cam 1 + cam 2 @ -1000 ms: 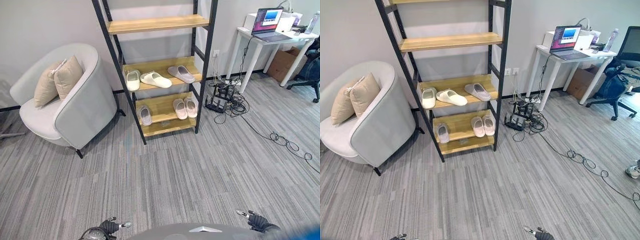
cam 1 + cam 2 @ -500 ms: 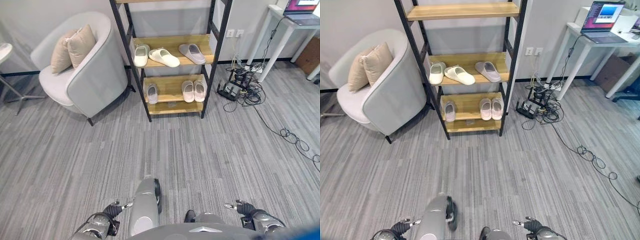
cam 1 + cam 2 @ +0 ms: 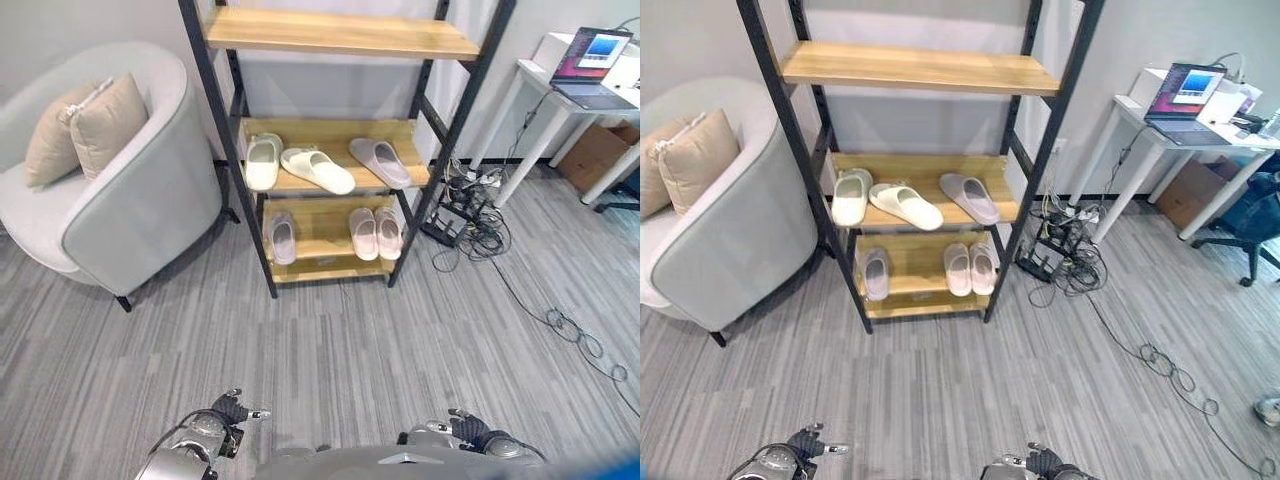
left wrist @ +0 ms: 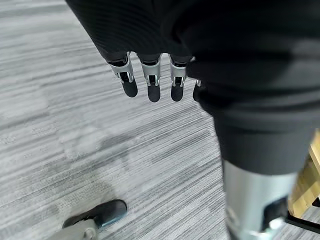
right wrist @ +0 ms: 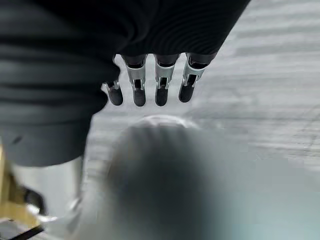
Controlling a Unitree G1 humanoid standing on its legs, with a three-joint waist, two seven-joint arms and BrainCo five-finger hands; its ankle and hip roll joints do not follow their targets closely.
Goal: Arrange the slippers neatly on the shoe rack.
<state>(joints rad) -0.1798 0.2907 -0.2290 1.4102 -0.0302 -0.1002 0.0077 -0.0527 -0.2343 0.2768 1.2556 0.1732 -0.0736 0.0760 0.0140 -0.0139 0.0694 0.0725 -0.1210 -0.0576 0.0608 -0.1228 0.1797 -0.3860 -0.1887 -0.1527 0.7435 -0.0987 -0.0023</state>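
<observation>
The shoe rack (image 3: pixel 249 180) has black posts and wooden shelves and stands against the wall. On its middle shelf lie a white slipper (image 3: pixel 263 163), a cream slipper (image 3: pixel 317 170) turned at an angle, and a grey slipper (image 3: pixel 379 162). The lower shelf holds a pale grey slipper (image 3: pixel 283 237) at the left and a pink pair (image 3: pixel 374 232) side by side at the right. My left hand (image 3: pixel 218 418) and right hand (image 3: pixel 470 430) hang low, far from the rack. Both are open and hold nothing; their straight fingers (image 4: pixel 153 82) (image 5: pixel 161 87) point at the carpet.
A grey armchair (image 3: pixel 140 215) with two beige cushions (image 3: pixel 85 125) stands left of the rack. To the right are a tangle of cables (image 3: pixel 465 205), a white desk (image 3: pixel 560 100) with a laptop (image 3: pixel 593 55), and a cardboard box (image 3: pixel 598 150). Grey carpet lies between me and the rack.
The whole picture has shifted, so the camera has moved; the rack now looks nearer and larger. The slippers lie as before. Both hands stay low and open.
</observation>
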